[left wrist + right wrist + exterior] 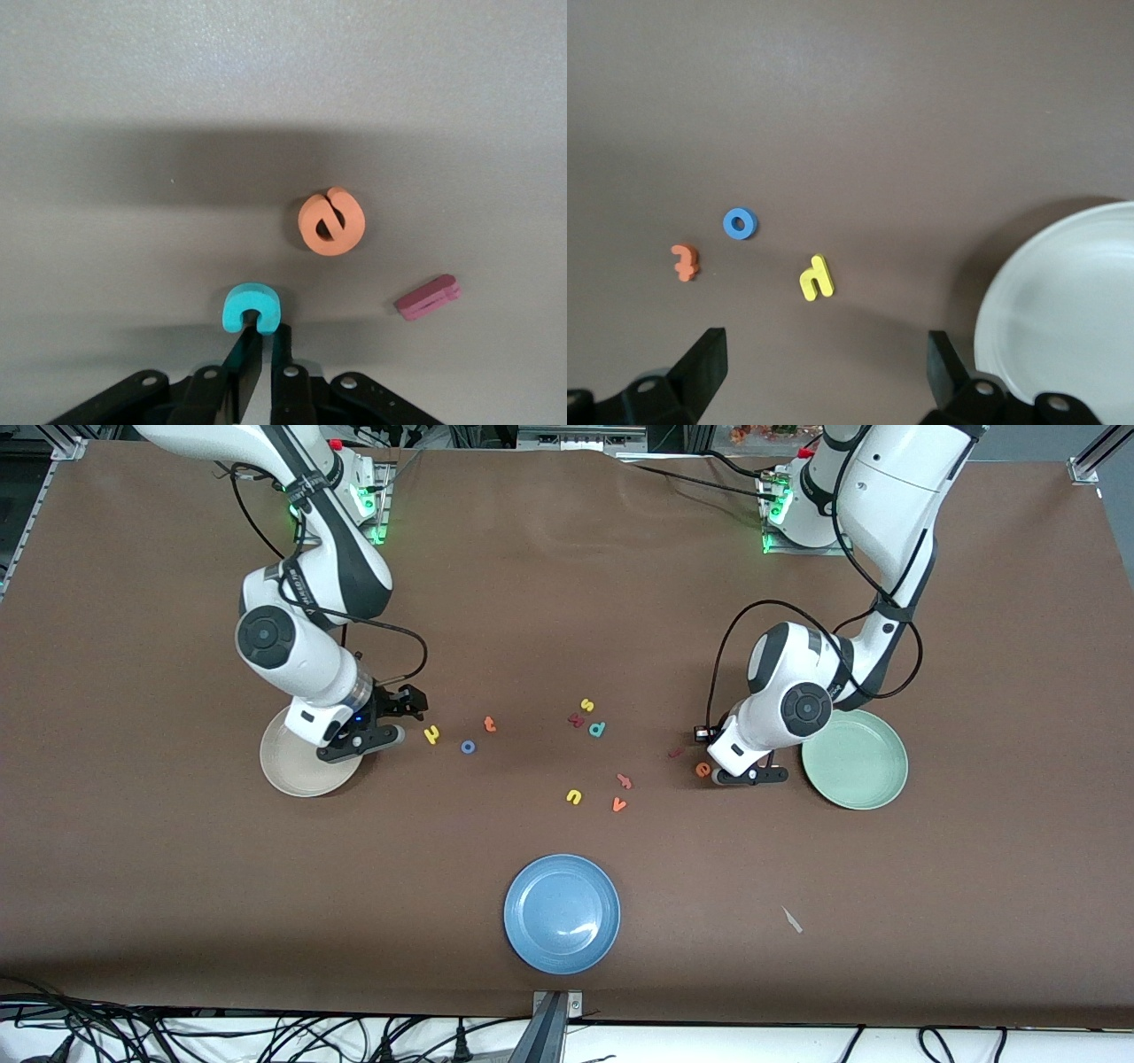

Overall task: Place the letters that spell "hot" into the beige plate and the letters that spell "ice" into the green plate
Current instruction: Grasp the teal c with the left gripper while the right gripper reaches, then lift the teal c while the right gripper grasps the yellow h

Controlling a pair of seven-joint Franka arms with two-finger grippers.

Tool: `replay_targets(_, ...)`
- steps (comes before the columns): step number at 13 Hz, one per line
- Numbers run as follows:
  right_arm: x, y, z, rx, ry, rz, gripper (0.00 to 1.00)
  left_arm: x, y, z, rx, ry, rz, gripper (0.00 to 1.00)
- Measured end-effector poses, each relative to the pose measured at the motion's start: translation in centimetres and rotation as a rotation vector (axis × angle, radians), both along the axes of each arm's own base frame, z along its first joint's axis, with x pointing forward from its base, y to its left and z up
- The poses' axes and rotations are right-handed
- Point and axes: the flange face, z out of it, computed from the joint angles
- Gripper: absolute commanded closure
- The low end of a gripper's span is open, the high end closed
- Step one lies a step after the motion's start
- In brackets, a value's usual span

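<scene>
Teal foam sits pinched between the left gripper (263, 354)'s fingertips: the c (251, 306) is caught by one end of its arc, with the rest of the curve standing out ahead of the fingers, so the grip is on an edge and not across the body of the letter. In the front view this gripper (751, 776) is low at the table just beside the green plate (877, 788), toward the left arm's end, and the plate lies on the side away from the loose letters; the carry is therefore a short sideways one, away from the orange e (331, 225) and the dark red i (428, 297) (both lie flat on the table close ahead of the fingers, the e nearer to them than the i). My reading is that the c needs only a lift and a short swing over the rim. The right gripper (376, 726) hangs with its fingers spread wide and nothing between them, over the edge of the beige plate (292, 775). From its fingers the yellow h (817, 277) is the closest letter, then the blue o (740, 223), then the orange t (684, 262), strung out in a rough line leading off from the plate toward the table's middle. Both plates look bare.
</scene>
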Motion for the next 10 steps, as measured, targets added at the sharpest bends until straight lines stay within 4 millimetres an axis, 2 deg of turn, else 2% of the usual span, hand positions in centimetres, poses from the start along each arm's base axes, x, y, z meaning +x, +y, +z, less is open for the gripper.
replay_targets(2,-1.6,0.4,-2.8,0.012,-0.036,0.019,0.00,0.0,-0.1,0.0,0.000,0.000,0.000,0.67)
replay_targets(5,-3.5,0.7,-6.0,0.006,-0.062,0.070,0.00,0.0,-0.1,0.0,0.000,0.001,0.004,0.66)
replay_targets(10,-3.9,1.7,-7.8,0.015,-0.100,0.121,0.00,0.0,0.0,-0.1,0.003,0.002,0.010,0.65)
